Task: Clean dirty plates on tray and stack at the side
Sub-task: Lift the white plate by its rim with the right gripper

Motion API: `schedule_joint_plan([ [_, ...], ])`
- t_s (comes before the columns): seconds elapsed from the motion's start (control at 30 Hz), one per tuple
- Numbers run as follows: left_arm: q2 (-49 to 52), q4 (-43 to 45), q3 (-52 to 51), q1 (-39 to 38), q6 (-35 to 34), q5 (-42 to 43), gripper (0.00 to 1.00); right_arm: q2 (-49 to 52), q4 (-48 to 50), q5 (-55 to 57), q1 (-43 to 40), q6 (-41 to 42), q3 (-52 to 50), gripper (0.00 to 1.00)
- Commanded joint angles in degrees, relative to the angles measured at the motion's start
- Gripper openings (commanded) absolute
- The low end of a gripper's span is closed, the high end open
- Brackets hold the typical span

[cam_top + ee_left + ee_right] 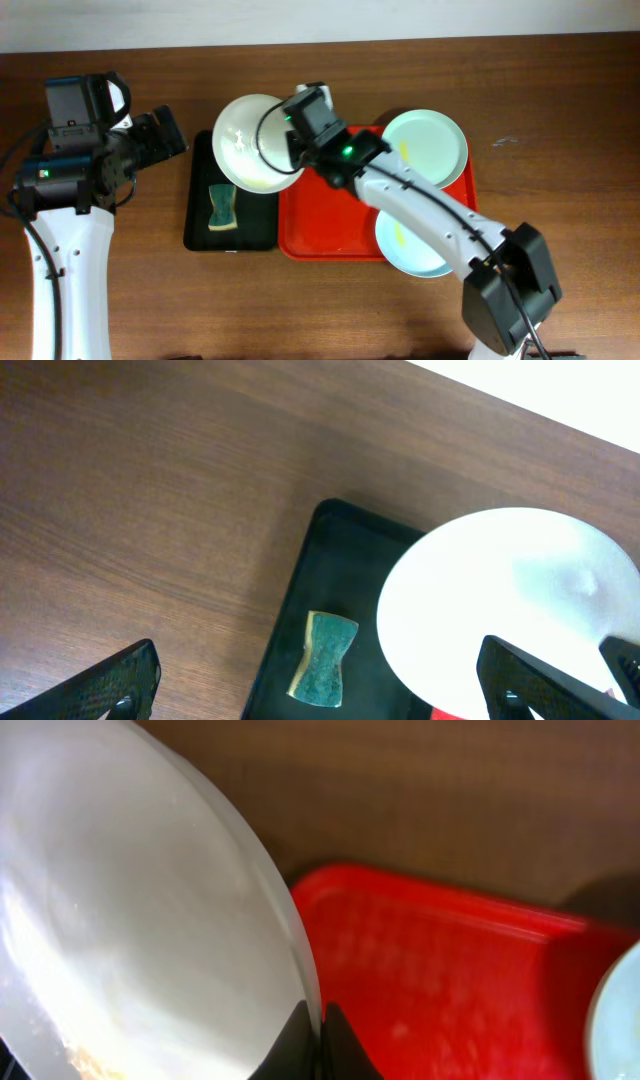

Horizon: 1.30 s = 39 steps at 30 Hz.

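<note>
My right gripper [300,152] is shut on the rim of the white plate [248,140], holding it tilted over the gap between the black tray [198,225] and the red tray [330,230]. In the right wrist view the fingertips [300,1025] pinch the plate's edge [140,920], and a yellowish smear shows low on the plate. Two pale mint plates lie on the red tray, one at the back right [428,145] and one at the front right [408,248]. My left gripper [170,135] hangs open left of the black tray, with nothing between its fingers [110,685].
A green and yellow sponge [221,208] lies in the black tray [300,575], seen in the left wrist view as the sponge [323,658] beside the white plate [500,600]. Bare brown table surrounds both trays.
</note>
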Motion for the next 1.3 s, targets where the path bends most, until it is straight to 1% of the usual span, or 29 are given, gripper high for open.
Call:
schedule_joint_plan([
  [0.0,0.11,0.09,-0.07,0.20,-0.52,-0.17,0.99,0.87,4.13,16.57,4.02,-8.48,1.05,0.04],
  [0.07,0.11,0.09,-0.07,0.20,-0.52,-0.17,0.99,0.87,7.76,23.61,6.49,-16.20,1.05,0.04],
  [0.17,0.11,0.09,-0.07,0.20,-0.52,-0.17,0.99,0.87,12.35,30.23,8.92,-25.49,1.05,0.04],
  [0.33,0.11,0.09,-0.07,0.20,-0.52,-0.17,0.99,0.87,21.84,36.37,12.09,-40.98,1.05,0.04],
  [0.53,0.11,0.09,-0.07,0.20,-0.52,-0.17,0.99,0.87,32.26,37.81,14.78,-56.06,1.05,0.04],
  [0.67,0.11,0.09,-0.07,0.20,-0.52,-0.17,0.99,0.87,37.33,37.81,15.32,-62.29,1.05,0.04],
  [0.77,0.11,0.09,-0.07,0.20,-0.52,-0.17,0.99,0.87,39.67,38.03,15.52,-64.48,1.05,0.04],
  [1.27,0.11,0.09,-0.07,0.20,-0.52,-0.17,0.99,0.87,41.86,38.18,15.54,-64.43,1.05,0.04],
])
